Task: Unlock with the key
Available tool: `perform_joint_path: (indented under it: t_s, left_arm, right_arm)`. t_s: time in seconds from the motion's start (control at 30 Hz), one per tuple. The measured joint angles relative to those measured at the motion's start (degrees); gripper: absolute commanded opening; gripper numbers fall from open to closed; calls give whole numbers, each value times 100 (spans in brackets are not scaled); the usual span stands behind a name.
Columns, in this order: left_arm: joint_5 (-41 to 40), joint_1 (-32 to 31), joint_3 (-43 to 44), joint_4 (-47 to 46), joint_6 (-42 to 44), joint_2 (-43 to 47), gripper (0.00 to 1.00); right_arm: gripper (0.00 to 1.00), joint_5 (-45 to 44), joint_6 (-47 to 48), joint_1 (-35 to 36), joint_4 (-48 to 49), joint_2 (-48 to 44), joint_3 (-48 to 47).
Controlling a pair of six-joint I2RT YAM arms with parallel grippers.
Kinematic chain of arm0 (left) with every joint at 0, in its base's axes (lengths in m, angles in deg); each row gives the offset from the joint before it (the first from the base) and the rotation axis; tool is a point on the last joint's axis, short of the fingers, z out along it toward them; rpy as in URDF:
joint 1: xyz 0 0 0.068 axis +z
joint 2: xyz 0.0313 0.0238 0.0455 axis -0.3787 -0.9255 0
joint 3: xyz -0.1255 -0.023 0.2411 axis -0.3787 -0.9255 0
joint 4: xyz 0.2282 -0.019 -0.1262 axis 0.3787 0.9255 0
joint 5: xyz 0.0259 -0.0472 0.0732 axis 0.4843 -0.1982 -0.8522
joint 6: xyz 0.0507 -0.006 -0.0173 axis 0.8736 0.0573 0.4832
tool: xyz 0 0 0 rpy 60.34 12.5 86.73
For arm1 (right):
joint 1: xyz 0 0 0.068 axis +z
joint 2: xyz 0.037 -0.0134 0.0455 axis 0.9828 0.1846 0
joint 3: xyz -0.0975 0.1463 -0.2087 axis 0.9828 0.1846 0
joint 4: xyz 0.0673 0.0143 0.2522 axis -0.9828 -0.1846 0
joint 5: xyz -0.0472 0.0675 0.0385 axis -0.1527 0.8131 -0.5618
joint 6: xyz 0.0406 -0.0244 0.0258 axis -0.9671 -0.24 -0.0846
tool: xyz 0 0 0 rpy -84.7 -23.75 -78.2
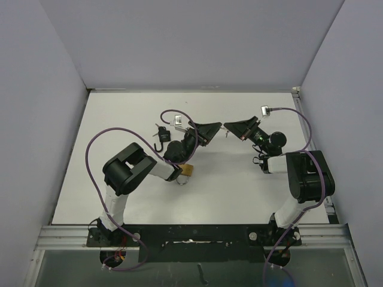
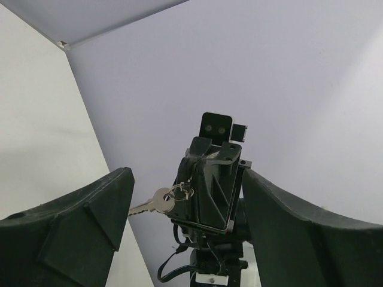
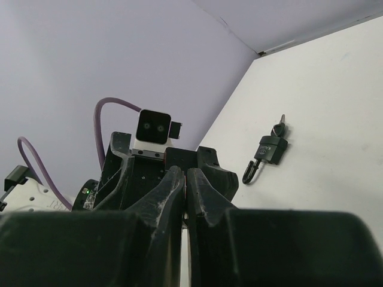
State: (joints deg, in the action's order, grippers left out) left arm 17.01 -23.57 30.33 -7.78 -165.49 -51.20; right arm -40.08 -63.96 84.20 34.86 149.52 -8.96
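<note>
A silver key on a small ring sticks out sideways from my right gripper, which is shut on it. In the top view the key is a thin glint between the two grippers held above the table's middle. My right gripper has its jaws pressed together, and the key is hidden between them in its own view. My left gripper is wide open and empty, facing the right one at close range. A black padlock with its shackle open lies on the table, left of the left gripper.
The black padlock has a small dark key head at its top. A brass-coloured object lies on the white table beside the left forearm. Grey walls close in the table at the back and both sides.
</note>
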Motion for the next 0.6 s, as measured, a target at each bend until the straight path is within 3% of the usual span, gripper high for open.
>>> perform_joint_path:
  t_s: [0.27,0.6]
  left_arm:
    - [-26,94,-468,-24,87,35,76]
    - [321,699,-2339,103,940,1248,78]
  right_arm:
    - [0,-2,2,-170,0,0,11]
    - [0,382,68,-369,-9,13,127]
